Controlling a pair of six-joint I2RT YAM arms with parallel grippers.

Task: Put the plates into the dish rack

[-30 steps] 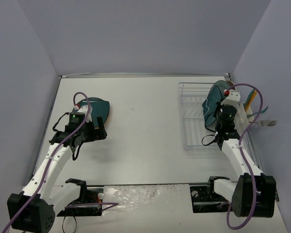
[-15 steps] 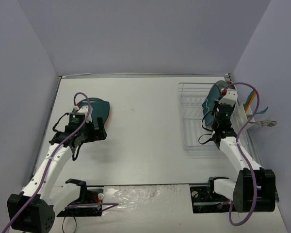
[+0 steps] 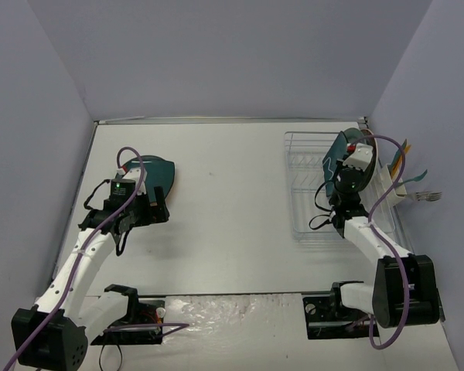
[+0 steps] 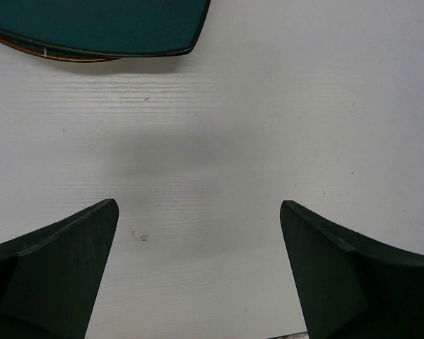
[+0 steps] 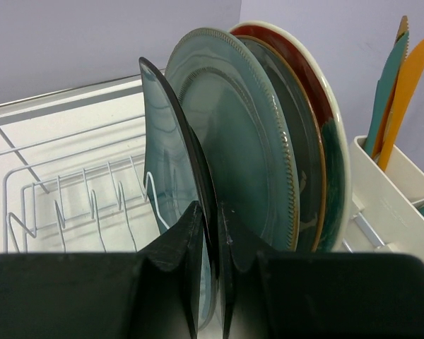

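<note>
Right claw (image 5: 210, 233) clamped on dark plate (image 5: 171, 169) standing in dish rack (image 5: 71, 191), left claw (image 4: 198, 233) gaping above surface (image 4: 268, 106) near teal plate (image 4: 99, 25), perhaps orange plate (image 4: 78, 56) beneath

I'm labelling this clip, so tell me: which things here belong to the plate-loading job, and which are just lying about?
Job: dish rack, dark plate in right gripper, grey-green plate, red plate, teal plate on table.
Lying about: orange knife, teal knife, fork.

On our white table (image 4: 268, 127), stacked plates (image 4: 92, 25), dark teal on top, lie just ahead of the left gripper (image 4: 198, 219); a wire dish rack (image 5: 71, 191) stands beneath the right gripper (image 5: 210, 212).
</note>
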